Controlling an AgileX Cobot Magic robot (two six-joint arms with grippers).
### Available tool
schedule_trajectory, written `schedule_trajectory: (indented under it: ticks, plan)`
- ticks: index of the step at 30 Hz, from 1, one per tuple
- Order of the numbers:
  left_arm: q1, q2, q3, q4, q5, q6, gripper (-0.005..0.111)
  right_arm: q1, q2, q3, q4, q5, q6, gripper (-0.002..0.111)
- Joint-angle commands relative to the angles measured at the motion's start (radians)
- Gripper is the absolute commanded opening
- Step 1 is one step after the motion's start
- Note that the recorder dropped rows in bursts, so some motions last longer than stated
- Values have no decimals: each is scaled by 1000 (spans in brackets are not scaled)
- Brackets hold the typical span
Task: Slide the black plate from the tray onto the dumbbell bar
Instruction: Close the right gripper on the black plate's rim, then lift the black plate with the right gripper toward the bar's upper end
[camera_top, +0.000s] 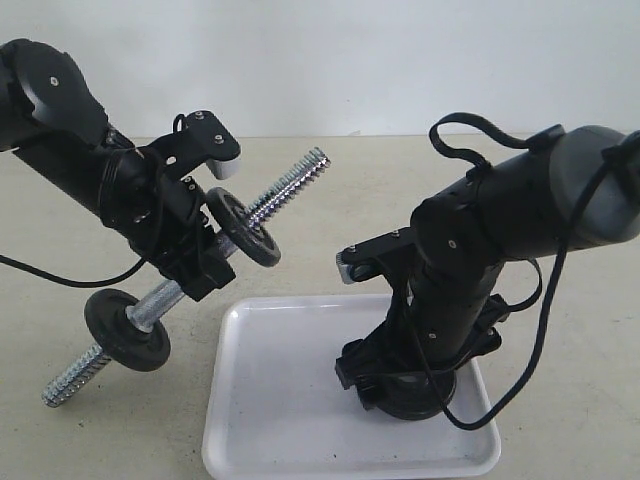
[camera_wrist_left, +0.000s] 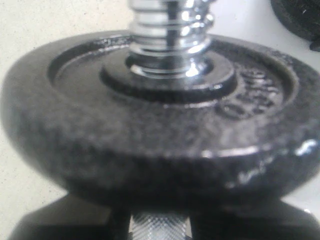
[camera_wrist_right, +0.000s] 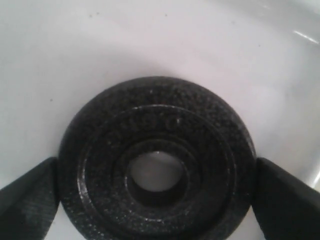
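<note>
From across the room, the left gripper (camera_top: 195, 265) is clamped on the middle of the long chrome dumbbell bar with threaded ends (camera_top: 290, 185). It holds the bar aslant, with the free upper end pointing toward the right arm's side. Two black discs (camera_top: 245, 228) already sit on the bar. The right gripper (camera_top: 400, 385) is down in the shallow white rectangular tray (camera_top: 270, 390), right over the small round black iron plate (camera_top: 420, 408), so this arm is plainly the nearer one.

From the left wrist, one mounted disc (camera_wrist_left: 160, 145) fills the view, with the threaded rod rising through its hole and knurled steel below it between dark jaws.

From the right wrist, the plate (camera_wrist_right: 160, 120) lies flat on the tray with its centre hole facing up, its rough cast surface ringed by a raised rim. The fingers (camera_wrist_right: 30, 195) flank it, one on each side at the rim. They are pinching it. To my eye, the hole must be tipped to line up with the slanted bar.
</note>
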Motion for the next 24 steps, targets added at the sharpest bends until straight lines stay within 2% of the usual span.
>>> schedule_trajectory:
  ticks: [1,6,10,17,24]
  plan:
    - [-3,-52,-36,-45,-38,-2,4,-7,36,24,-1,-2,3,2]
    - [-3,-52,-36,-41,-38,-2,4,-7,14,-18,-31,-28,-20,2]
    - [-3,-52,-36,-28,-38,-2,4,-7,-31,-84,-58,47,-89,2]
    - [-1,-52,-36,-15,-43,-2,4,-7,-132,-200,-143,169,-95,2]
    - [30,-52,-36,-14,-48,-7,4,-7,-226,-206,-298,207,-59,2]
